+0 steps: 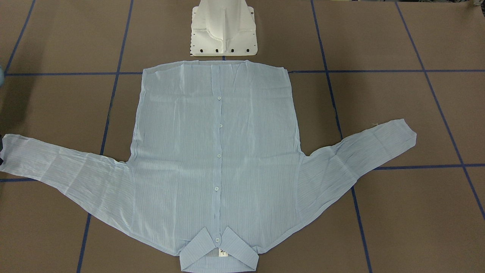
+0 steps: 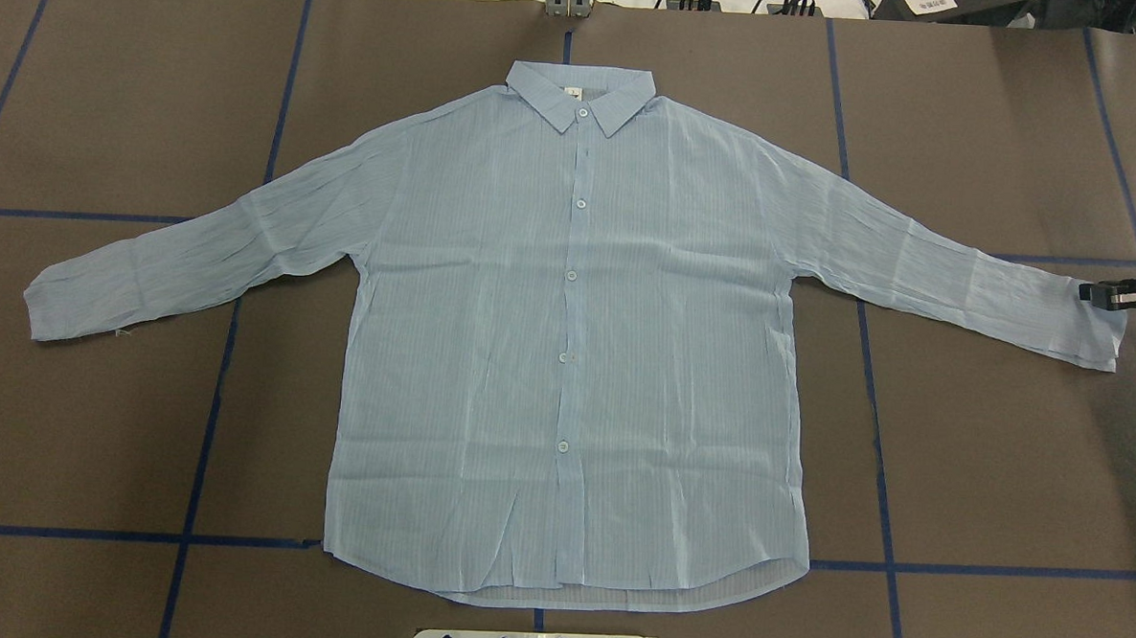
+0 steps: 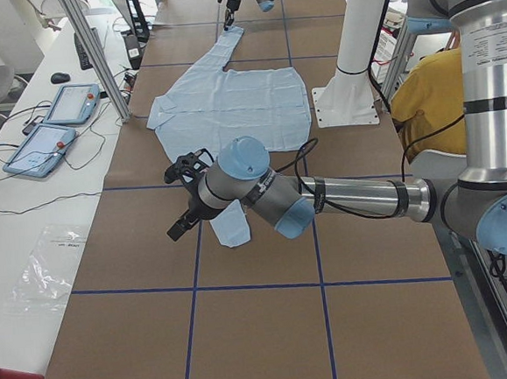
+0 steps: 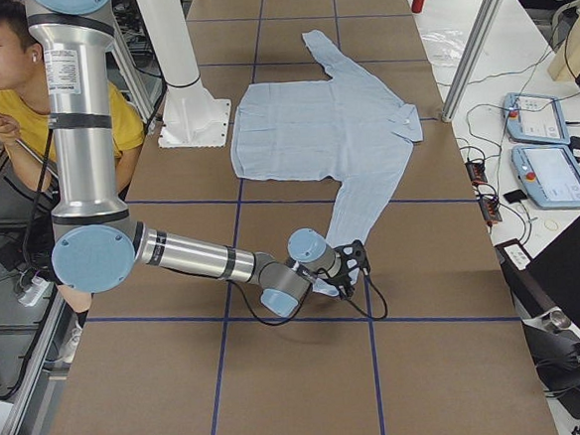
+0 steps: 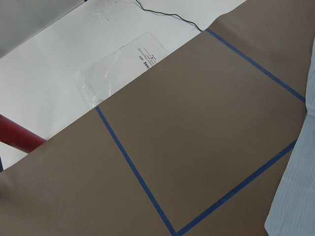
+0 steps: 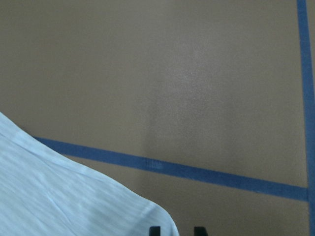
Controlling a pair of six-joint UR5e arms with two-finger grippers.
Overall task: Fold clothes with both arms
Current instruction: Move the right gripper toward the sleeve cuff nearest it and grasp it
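Note:
The clothes are one light blue pinstriped shirt [image 2: 566, 357], lying flat and buttoned, collar [image 2: 582, 99] on the far side from the base and both sleeves spread out. My right gripper [image 2: 1092, 292] sits at the right cuff [image 2: 1095, 332]. The right wrist view shows its fingertips [image 6: 155, 230] apart, with the cuff edge [image 6: 74, 196] beside them. My left gripper [image 3: 179, 215] hovers over the left cuff [image 3: 232, 226] and shows only in the exterior left view, where it is open. The left wrist view catches a strip of sleeve [image 5: 295, 196].
The white pedestal base [image 1: 223, 30] stands just behind the shirt's hem. Blue tape lines [image 2: 220, 381] grid the brown table. A person in yellow [image 4: 14, 107] sits beside the robot. Touch panels [image 3: 55, 126], a plastic bag [image 5: 118, 69] and a red object [image 5: 19, 137] lie on the white side bench.

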